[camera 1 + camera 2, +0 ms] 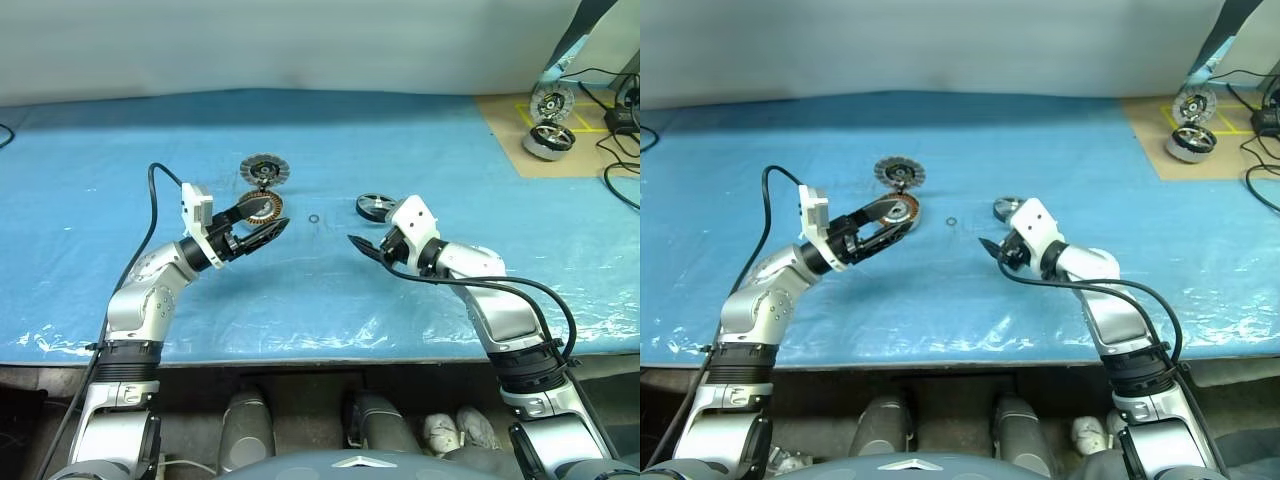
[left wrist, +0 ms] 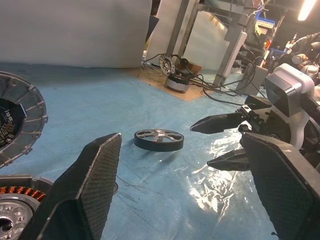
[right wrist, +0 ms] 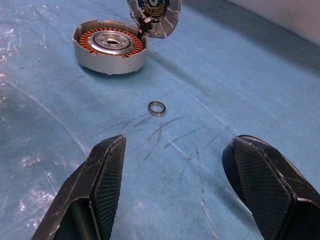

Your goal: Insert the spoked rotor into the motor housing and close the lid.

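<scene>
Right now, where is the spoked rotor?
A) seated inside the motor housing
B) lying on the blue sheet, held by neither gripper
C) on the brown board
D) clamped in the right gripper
B: the spoked rotor lies flat on the blue sheet, apart from the motor housing, and both the left gripper and right gripper are open and empty.

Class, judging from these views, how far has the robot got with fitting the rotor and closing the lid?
Done: nothing; the motor housing is open, windings exposed. In hand: nothing; the left gripper and right gripper are open and empty. Left: the spoked rotor lies on the sheet, to be inserted; then the lid closed.
</scene>
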### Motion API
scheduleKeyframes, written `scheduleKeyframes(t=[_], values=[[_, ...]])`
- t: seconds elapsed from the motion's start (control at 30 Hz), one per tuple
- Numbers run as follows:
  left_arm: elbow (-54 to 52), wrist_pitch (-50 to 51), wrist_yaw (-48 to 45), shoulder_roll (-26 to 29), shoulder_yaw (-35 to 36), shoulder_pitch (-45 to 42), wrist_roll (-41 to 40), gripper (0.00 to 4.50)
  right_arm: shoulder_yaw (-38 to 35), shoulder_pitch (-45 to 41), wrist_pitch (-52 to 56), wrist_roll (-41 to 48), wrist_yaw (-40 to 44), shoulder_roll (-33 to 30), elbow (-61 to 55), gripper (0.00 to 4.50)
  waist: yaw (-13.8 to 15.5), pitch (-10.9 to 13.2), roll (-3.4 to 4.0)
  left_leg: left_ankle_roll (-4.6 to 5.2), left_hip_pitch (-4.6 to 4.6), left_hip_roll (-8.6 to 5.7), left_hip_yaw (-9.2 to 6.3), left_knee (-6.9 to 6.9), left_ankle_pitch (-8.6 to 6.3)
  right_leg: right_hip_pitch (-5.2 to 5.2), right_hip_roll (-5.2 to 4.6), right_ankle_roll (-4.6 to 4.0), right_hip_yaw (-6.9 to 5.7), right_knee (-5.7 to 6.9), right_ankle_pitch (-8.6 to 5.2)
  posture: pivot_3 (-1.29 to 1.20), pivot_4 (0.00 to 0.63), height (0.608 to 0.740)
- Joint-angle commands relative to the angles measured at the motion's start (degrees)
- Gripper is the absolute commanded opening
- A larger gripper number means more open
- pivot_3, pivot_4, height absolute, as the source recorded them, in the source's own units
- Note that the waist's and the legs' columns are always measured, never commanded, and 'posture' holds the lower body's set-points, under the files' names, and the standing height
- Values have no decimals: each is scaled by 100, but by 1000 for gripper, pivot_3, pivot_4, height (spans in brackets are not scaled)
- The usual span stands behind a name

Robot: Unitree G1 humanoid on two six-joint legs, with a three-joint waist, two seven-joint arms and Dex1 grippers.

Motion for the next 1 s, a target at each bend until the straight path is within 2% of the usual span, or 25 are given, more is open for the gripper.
scheduleKeyframes(t=[0.03, 0.4, 0.63, 0.77, 1.0], values=[[-194, -27, -56, 56, 27, 13, -54, 4030, -77, -109, -56, 88, 19, -32, -198, 3590, 0, 0, 0, 0, 0, 0, 0, 0, 0, 0, 0, 0, 0, 0, 0, 0, 150, 740], [-315, -17, 52, 14, 26, 71, -50, 4030, -243, -240, -178, -80, -692, 278, 261, 3590, 5, 1, 2, 0, 0, 0, 1, 0, 0, 0, 0, 0, 0, 0, 0, 0, 150, 740], [-478, 62, 110, 28, 27, 222, -84, 4030, -283, -249, -217, -15, -780, 338, 207, 3590, 127, 5, -9, -27, 51, 60, 222, 4, -17, -120, 135, 4, 246, 21, 39, 0, 150, 740], [-433, 53, 112, 24, 32, 159, -85, 4030, -303, -315, -247, -27, -780, 342, 252, 3590, 118, 5, -10, -25, 9, 35, 64, 16, -17, -112, 100, -8, 165, 33, 48, 0, 150, 740], [-349, -3, 95, -7, 9, 68, -54, 4030, -344, -393, -360, -109, -869, 312, 383, 3590, 118, 5, -10, -23, 7, -10, 39, 25, -16, -78, 37, -6, 107, 17, 49, 0, 150, 740]])
